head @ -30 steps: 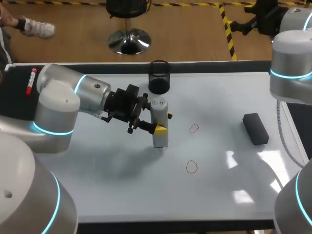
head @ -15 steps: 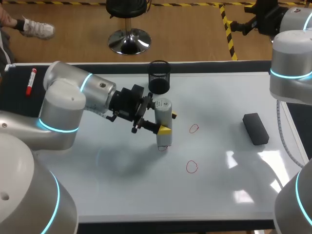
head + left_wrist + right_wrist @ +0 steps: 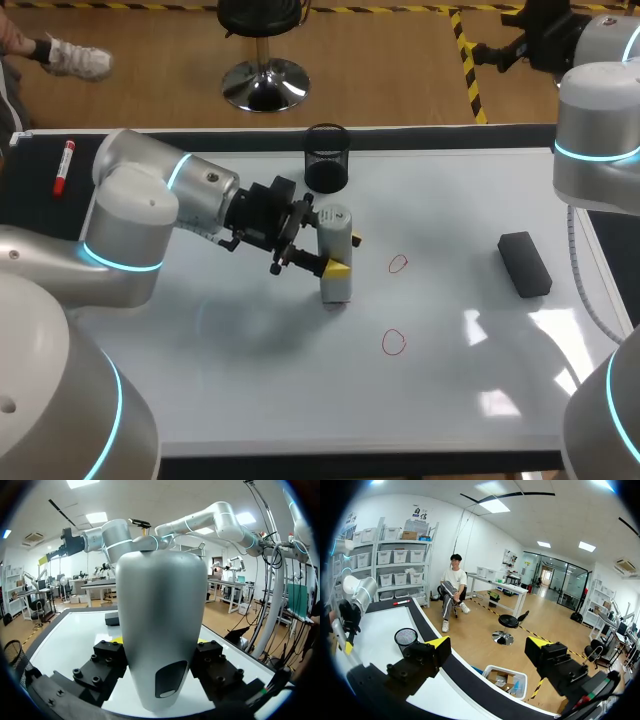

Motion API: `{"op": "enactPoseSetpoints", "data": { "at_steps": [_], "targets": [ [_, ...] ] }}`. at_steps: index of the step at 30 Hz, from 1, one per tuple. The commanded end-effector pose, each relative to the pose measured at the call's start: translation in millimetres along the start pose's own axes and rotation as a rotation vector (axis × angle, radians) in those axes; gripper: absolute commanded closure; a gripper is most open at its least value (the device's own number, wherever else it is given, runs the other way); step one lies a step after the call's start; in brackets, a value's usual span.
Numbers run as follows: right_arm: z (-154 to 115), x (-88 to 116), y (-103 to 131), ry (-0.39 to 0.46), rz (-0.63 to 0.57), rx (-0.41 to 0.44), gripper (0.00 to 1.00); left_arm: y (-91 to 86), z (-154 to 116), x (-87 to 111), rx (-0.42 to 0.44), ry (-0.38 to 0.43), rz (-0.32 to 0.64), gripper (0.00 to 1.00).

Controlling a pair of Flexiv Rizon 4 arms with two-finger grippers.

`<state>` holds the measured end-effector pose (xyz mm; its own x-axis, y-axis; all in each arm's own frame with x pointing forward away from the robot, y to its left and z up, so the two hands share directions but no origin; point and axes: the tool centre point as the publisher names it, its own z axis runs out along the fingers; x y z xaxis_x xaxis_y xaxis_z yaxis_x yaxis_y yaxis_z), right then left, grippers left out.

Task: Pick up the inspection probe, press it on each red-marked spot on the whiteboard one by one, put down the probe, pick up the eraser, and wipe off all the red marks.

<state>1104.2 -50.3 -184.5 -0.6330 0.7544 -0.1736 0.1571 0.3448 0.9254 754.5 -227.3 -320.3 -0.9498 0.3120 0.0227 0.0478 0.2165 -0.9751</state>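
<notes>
the grey cylindrical inspection probe [image 3: 333, 225] stands upright at frame centre on the whiteboard bench [image 3: 250, 380], left gripper [image 3: 344, 253] fingers clamped on it. red circle marks [image 3: 398, 264] sit just right, black block eraser [image 3: 525, 264] farther right. right gripper [image 3: 488, 645] fingers spread open.

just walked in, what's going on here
The left tool is shut on the grey inspection probe, holding it upright, lower end down at the whiteboard, left of the upper red mark and lower red mark, on neither. The eraser lies untouched further right. The right tool is open and empty.
</notes>
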Motion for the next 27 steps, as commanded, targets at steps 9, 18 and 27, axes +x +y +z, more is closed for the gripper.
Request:
{"op": "enactPoseSetpoints", "data": {
  "at_steps": [9,18,27],
  "targets": [
    [0.0,0.0,0.0,0.0,0.0,0.0,0.0,9.2,-4.0,2.1,0.006,-0.005,-0.017,1.0],
    [0.0,0.0,0.0,0.0,0.0,0.0,0.0,16.5,3.2,-1.5,0.004,0.008,-0.04,1.0],
    [0.0,0.0,0.0,0.0,0.0,0.0,0.0,17.3,9.8,-1.8,-0.004,0.026,-0.053,1.0]
  ]
}}
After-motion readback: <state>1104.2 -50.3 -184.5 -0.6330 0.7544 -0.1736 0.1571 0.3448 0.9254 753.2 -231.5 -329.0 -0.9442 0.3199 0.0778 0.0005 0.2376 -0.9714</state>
